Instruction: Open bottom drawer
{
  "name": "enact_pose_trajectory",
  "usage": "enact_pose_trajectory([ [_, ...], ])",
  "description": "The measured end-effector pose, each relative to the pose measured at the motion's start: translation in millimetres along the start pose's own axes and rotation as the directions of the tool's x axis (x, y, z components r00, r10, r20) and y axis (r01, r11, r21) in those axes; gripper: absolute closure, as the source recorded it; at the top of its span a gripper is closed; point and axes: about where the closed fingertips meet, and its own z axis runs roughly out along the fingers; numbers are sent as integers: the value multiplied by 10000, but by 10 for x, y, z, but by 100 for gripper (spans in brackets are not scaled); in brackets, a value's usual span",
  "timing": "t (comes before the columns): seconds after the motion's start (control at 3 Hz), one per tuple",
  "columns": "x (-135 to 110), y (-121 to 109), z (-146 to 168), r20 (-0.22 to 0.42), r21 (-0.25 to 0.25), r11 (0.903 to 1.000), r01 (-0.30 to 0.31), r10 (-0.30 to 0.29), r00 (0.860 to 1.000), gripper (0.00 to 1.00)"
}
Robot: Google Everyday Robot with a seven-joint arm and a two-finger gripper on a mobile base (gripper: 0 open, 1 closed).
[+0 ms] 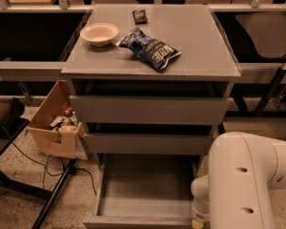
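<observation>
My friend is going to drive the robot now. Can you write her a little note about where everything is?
Gripper: down at the picture's bottom edge, by the bottom drawer's right front corner, mostly cut off.
Bottom drawer: pulled well out, and its tray looks empty.
Done: the drawer is open.
Left: probably just backing the arm away without bumping the drawer.
Also: a bowl and a chip bag sit on the cabinet.
</observation>
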Motion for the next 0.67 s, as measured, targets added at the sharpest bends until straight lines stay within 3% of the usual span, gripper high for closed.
enact_pose_trajectory([
  [0.33,0,0,0,0,0,10000,0,0,10000,51],
  [0.67,3,9,0,37,1,10000,53,-53,10000,20],
])
